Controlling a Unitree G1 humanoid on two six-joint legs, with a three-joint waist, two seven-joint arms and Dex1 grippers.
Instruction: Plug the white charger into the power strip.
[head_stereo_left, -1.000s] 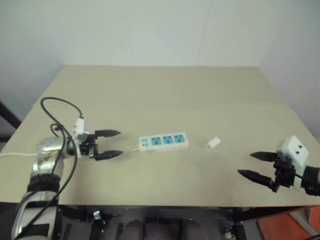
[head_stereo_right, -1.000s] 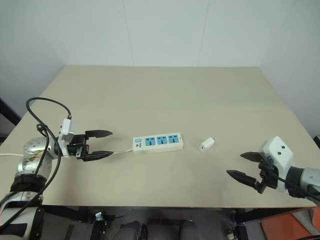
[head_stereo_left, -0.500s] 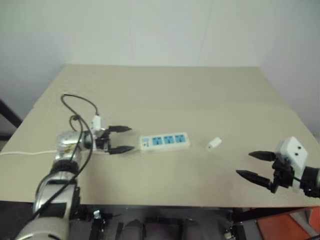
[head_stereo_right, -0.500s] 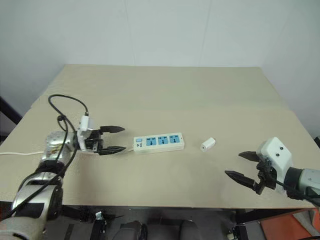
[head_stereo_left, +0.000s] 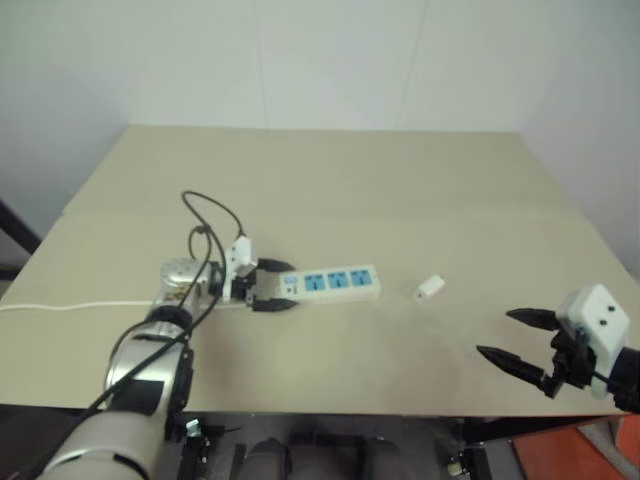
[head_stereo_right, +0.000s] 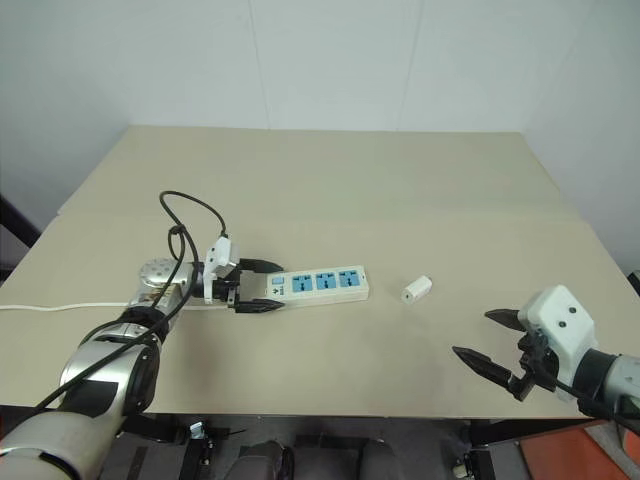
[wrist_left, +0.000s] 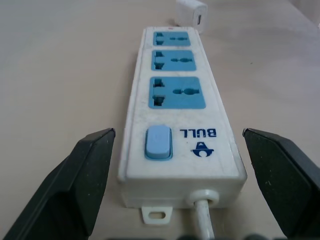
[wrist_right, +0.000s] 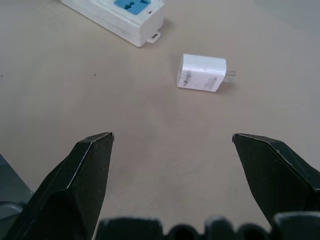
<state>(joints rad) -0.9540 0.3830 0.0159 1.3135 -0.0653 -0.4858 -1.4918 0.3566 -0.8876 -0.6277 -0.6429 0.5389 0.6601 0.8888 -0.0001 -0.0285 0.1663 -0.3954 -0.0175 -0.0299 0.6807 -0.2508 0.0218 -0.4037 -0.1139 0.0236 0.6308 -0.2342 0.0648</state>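
The power strip (head_stereo_right: 317, 283) is laid flat near the middle of the table (head_stereo_right: 330, 190), well inside every edge, its cord (head_stereo_right: 60, 306) led off toward the table's left edge. The left gripper (head_stereo_right: 262, 286) is spread wide, one finger either side of the strip's switch end, neither seen touching. The charger (head_stereo_right: 415, 289) is lying just right of the strip, bare tabletop all around. The right gripper (head_stereo_right: 492, 343) is held spread near the front right edge, well apart from the charger.

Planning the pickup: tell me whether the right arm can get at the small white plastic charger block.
Probably yes: the charger lies alone on bare table ahead of the right gripper, jaws open, nothing between.
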